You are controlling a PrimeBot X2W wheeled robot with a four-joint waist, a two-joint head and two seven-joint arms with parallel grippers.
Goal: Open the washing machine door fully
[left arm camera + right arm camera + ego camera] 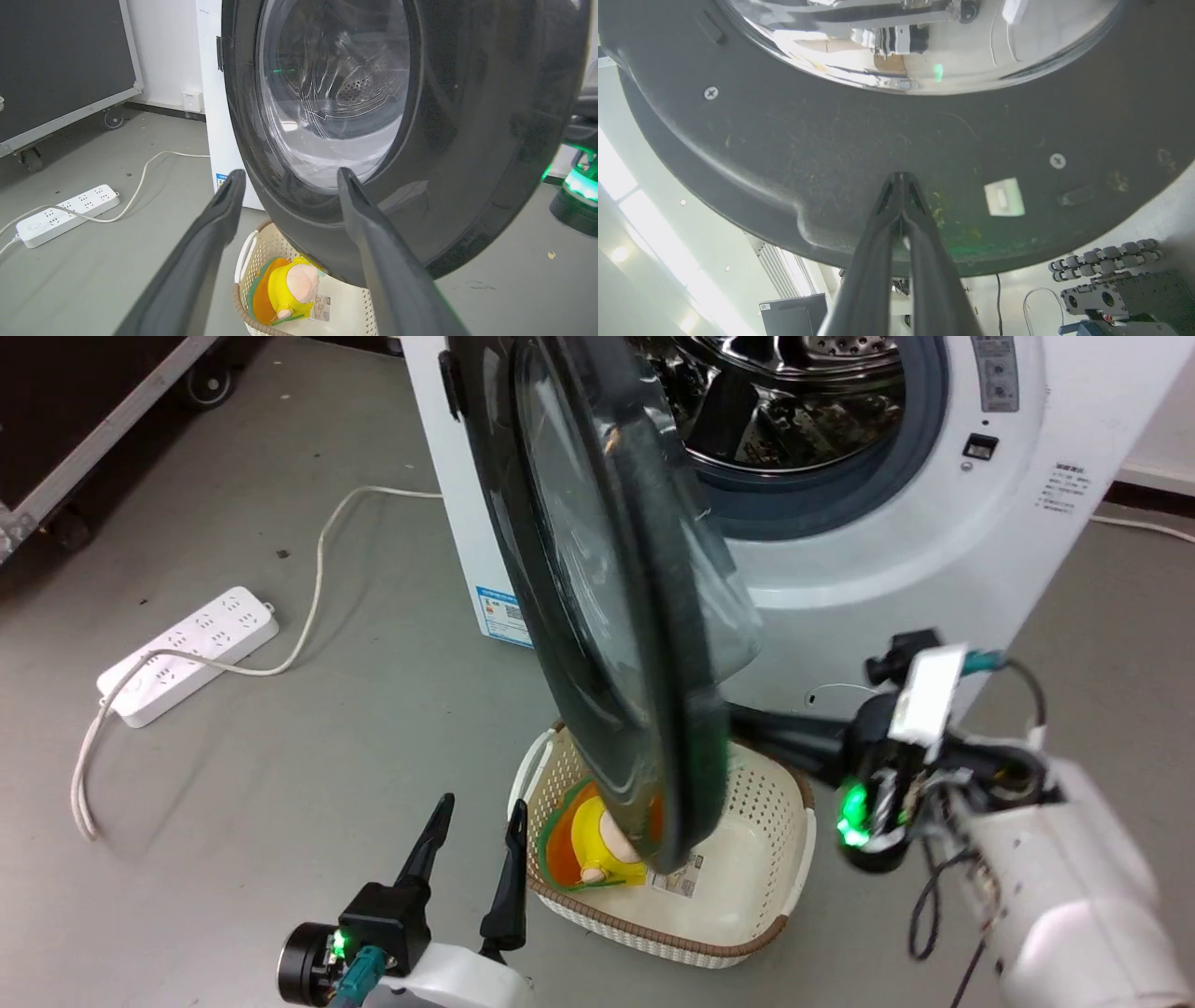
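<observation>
The washing machine (915, 560) stands white at the back with its steel drum (794, 401) exposed. Its black-framed door (597, 616) with the bulging glass is swung out and looks almost edge-on in the head view. My right gripper (747, 721) reaches in behind the door's lower edge. In the right wrist view it (900, 176) is shut, tips against the door's (808, 154) dark inner frame. My left gripper (476, 821) stands open low at the left, apart from the door. Its wrist view shows the left gripper (290, 173) facing the door's (458, 140) outer side.
A cream laundry basket (761, 905) holding a yellow and orange plush toy (593, 845) sits on the floor right under the door. A white power strip (187, 653) and its cable (313, 579) lie on the grey floor at left. A black wheeled case (84, 420) stands far left.
</observation>
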